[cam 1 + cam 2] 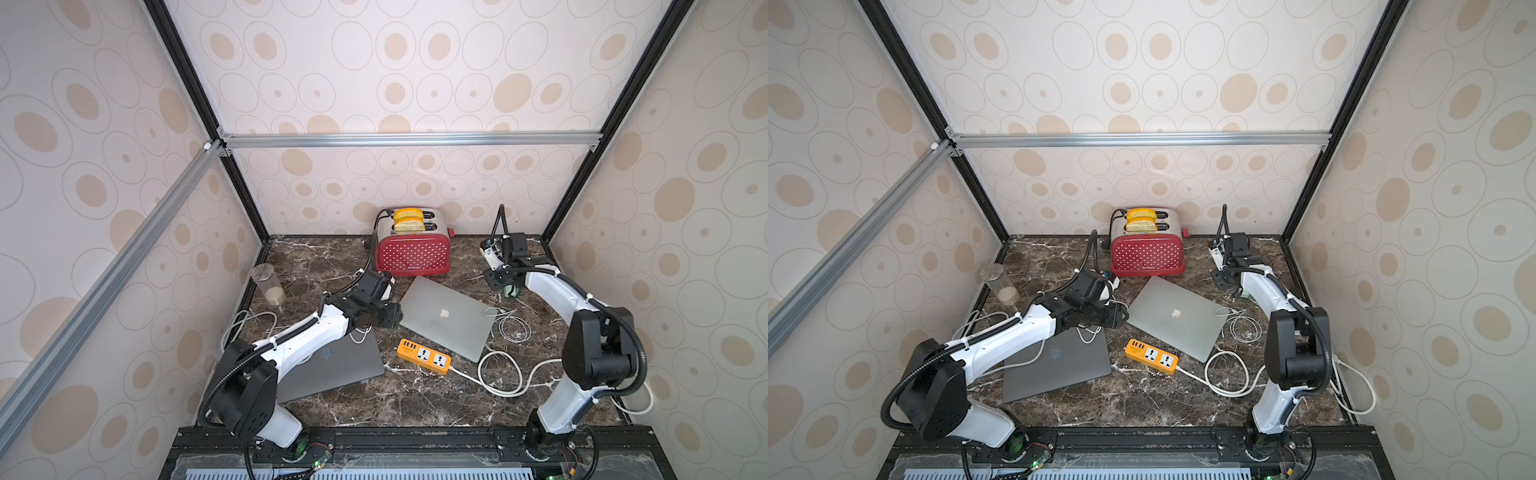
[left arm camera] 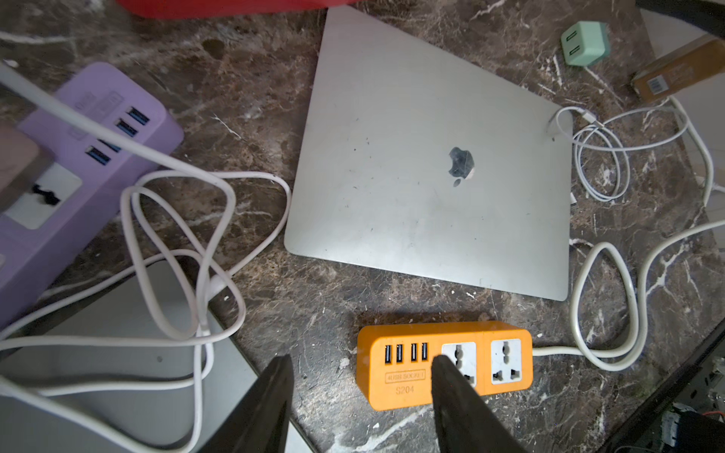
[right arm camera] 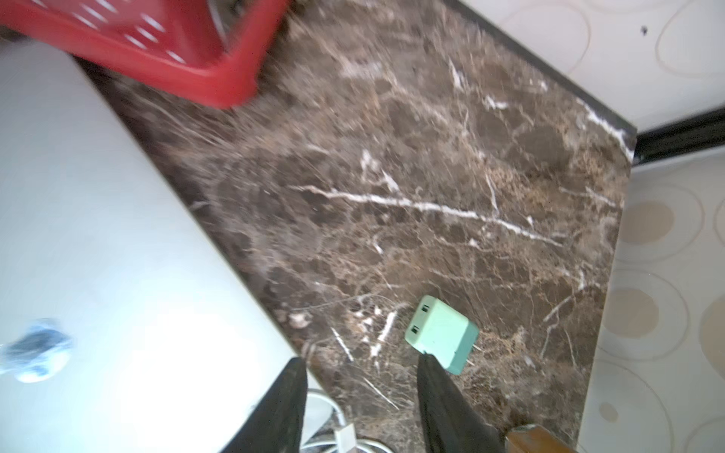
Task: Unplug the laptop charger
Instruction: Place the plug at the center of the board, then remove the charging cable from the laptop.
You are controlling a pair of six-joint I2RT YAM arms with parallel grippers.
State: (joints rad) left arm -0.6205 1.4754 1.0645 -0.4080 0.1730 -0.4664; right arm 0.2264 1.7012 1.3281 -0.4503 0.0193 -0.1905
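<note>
The laptop charger (image 3: pixel 441 339) is a small mint-green cube lying on the marble, its prongs bare and in no socket. It also shows in the left wrist view as the charger (image 2: pixel 584 43) and half hidden in a top view (image 1: pixel 513 292). My right gripper (image 3: pixel 363 359) hovers open just beside it, one finger (image 3: pixel 443 388) near its edge, holding nothing. The closed silver laptop (image 1: pixel 446 318) lies mid-table with a white cable (image 2: pixel 559 123) at its side. My left gripper (image 2: pixel 363 357) is open and empty above the orange power strip (image 2: pixel 443 362).
A red toaster (image 1: pixel 413 249) stands at the back, a glass (image 1: pixel 269 282) at the left. A grey laptop (image 1: pixel 332 365) lies under my left arm, beside a purple power strip (image 2: pixel 78 157) and loose white cables (image 2: pixel 176 255).
</note>
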